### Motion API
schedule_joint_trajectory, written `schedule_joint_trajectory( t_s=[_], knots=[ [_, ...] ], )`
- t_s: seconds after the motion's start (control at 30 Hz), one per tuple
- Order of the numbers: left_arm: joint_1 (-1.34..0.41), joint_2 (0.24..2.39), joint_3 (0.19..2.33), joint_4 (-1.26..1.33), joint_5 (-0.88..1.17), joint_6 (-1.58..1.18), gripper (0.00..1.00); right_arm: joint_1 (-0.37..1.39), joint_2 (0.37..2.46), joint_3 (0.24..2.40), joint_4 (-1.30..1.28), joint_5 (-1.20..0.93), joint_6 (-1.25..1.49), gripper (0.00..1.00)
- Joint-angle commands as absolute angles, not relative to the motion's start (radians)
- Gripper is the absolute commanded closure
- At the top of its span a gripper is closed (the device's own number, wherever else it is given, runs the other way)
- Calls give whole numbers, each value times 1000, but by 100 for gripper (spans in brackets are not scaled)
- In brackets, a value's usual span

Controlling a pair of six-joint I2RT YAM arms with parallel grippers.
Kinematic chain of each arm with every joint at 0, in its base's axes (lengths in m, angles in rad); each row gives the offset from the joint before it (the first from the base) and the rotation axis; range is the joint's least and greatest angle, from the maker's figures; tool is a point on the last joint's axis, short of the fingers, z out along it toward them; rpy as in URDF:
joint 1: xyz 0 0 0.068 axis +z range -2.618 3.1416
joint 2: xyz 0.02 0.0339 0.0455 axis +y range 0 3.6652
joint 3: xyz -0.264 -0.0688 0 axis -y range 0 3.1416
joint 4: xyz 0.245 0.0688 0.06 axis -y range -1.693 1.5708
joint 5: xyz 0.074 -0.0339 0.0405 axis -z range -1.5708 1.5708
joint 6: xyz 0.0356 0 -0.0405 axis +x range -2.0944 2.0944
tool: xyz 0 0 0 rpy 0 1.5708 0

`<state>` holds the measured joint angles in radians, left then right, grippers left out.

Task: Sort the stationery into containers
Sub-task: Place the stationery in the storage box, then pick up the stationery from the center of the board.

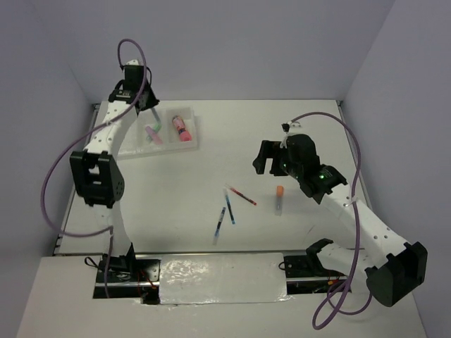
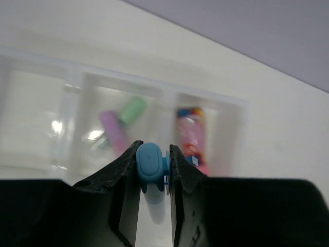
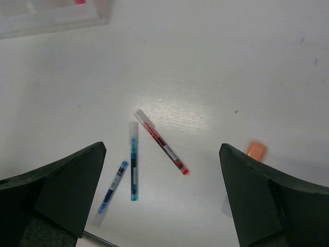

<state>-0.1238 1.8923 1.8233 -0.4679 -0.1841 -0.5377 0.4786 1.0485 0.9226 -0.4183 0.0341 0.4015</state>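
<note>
1. Hovering above the bins (image 2: 205, 100), a blue highlighter (image 2: 149, 163) is clamped in the left hand (image 2: 154, 160), apparently for release among its kind.
2. Just beyond it, a lilac highlighter (image 2: 114, 131) and a green highlighter (image 2: 132, 109) are seen in the middle compartment, and a pink tube (image 2: 189, 134) in the next.
3. The right hand (image 3: 162, 149) is held spread wide above the table (image 3: 257, 62), with a red pen (image 3: 160, 142) and two blue pens (image 3: 133, 160) directly below and an orange-capped highlighter (image 3: 255, 150) off to one side.

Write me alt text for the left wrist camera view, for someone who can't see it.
The left tool grips a short blue highlighter between its black fingers, above a row of three joined translucent white plastic bins. The middle bin holds a lilac highlighter and a green highlighter; the bin to its right holds a pink tube.
</note>
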Motion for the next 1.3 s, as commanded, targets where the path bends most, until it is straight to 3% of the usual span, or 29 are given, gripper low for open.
schedule_joint_trajectory(
  t_s=[0.0, 0.13, 0.2, 0.3, 0.37, 0.4, 0.43, 0.57, 0.8, 0.93, 1.17, 1.27],
  knots=[
    [-71, 2117, 2109, -641, -299, -433, 95, 474, 1014, 920, -515, 123, 350, 0],
    [-28, 2247, 2244, -661, -327, -394, 88, 469, 1000, 876, -506, 91, 341, 0],
    [-20, 2250, 2189, -623, -334, -388, 86, 466, 990, 841, -467, 52, 351, 0],
    [-5, 2241, 2094, -534, -302, -387, 73, 469, 994, 812, -433, 5, 360, 0],
    [-3, 2267, 2092, -532, -299, -396, 55, 469, 1011, 813, -445, 28, 360, 0],
    [-3, 2275, 2097, -535, -288, -397, 38, 468, 1031, 818, -457, 43, 357, 0],
    [-3, 2281, 2103, -538, -281, -402, 28, 469, 1043, 822, -471, 79, 359, 0],
    [-6, 2247, 2109, -546, -258, -443, 3, 469, 1112, 827, -534, 144, 403, 0],
    [-74, 2027, 2145, -653, -258, -451, 1, 466, 1196, 718, -523, 235, 503, 5],
    [-118, 1785, 1885, -597, -181, -497, 1, 466, 1250, 680, -460, 222, 526, 20],
    [-190, 1422, 1517, -492, -78, -519, 1, 449, 1361, 652, -420, 242, 551, 26],
    [-219, 1356, 1430, -499, -81, -514, 1, 439, 1374, 646, -408, 218, 543, 38]
  ],
)
